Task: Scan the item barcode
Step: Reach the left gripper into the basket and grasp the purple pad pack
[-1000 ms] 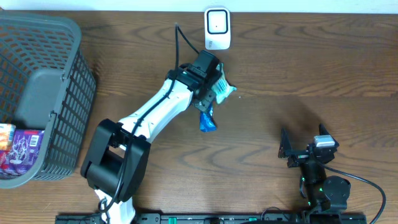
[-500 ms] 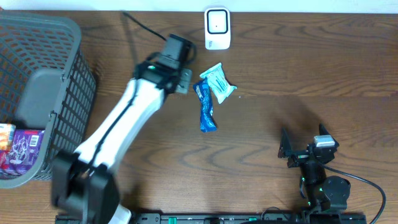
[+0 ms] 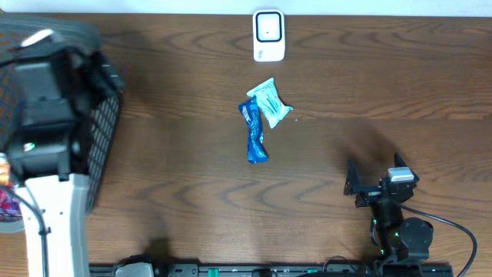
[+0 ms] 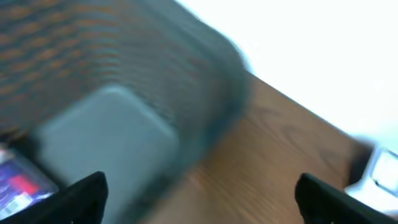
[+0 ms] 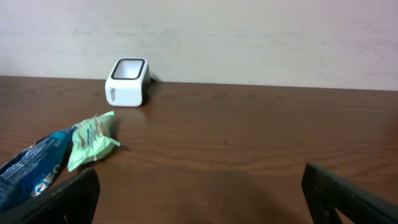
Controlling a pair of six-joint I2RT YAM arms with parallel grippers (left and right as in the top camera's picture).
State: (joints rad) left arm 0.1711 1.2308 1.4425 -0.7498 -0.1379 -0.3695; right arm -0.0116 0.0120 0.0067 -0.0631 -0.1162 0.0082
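Note:
Below the white barcode scanner (image 3: 268, 35) two items lie on the table: a pale green packet (image 3: 270, 100) and, touching it, a blue packet (image 3: 254, 135). No gripper is near them. My left arm (image 3: 46, 100) hangs over the grey basket (image 3: 104, 115) at the far left. In the blurred left wrist view my left gripper (image 4: 200, 186) is open and empty above the basket (image 4: 124, 74). My right gripper (image 3: 374, 175) rests open at the front right. Its wrist view shows the gripper (image 5: 200, 186) empty, with the scanner (image 5: 127, 82), green packet (image 5: 90, 140) and blue packet (image 5: 31, 165) ahead.
Inside the basket lies a purple packet (image 3: 6, 204), seen blurred in the left wrist view as a purple packet (image 4: 18, 180). The basket's mesh walls stand tall at the table's left end. A white wall backs the table (image 5: 249, 143).
My left gripper has opened wide, left the two packets on the table, and swung fast from beside the scanner to above the basket. The right arm has not moved.

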